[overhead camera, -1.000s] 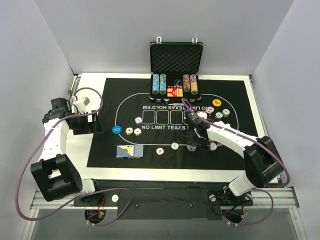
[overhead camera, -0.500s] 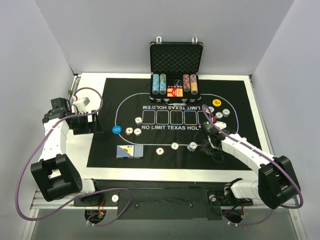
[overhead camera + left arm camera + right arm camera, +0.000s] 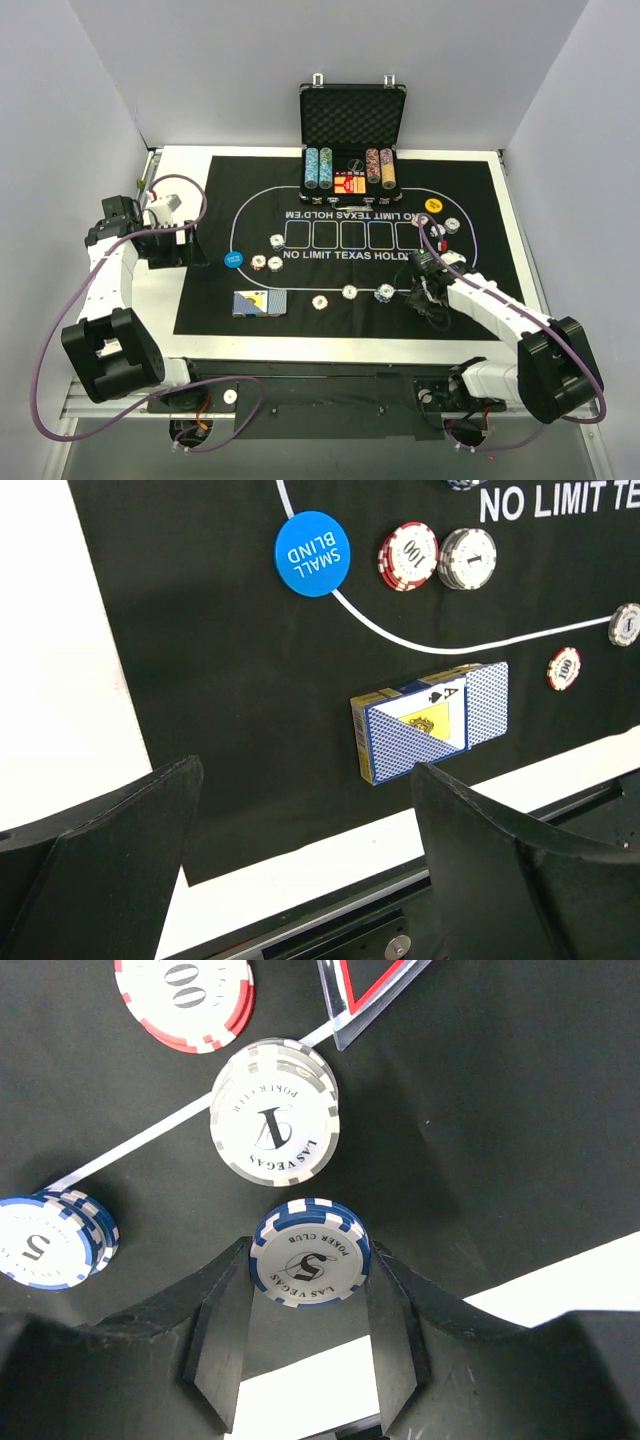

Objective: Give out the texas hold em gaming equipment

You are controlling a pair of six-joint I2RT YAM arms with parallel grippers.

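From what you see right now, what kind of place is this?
Probably a robot lab cell staged for poker: plain white walls, two robot arms bolted at the table edge, and a black NO LIMIT TEXAS HOLD'EM mat with poker chips and an open chip case.

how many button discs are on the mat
2: the blue disc on the mat's left side, the yellow disc right of the case; more may be hidden.

Deck (image 3: 258, 303) on mat (image 3: 200, 300) — case (image 3: 352, 110) behind
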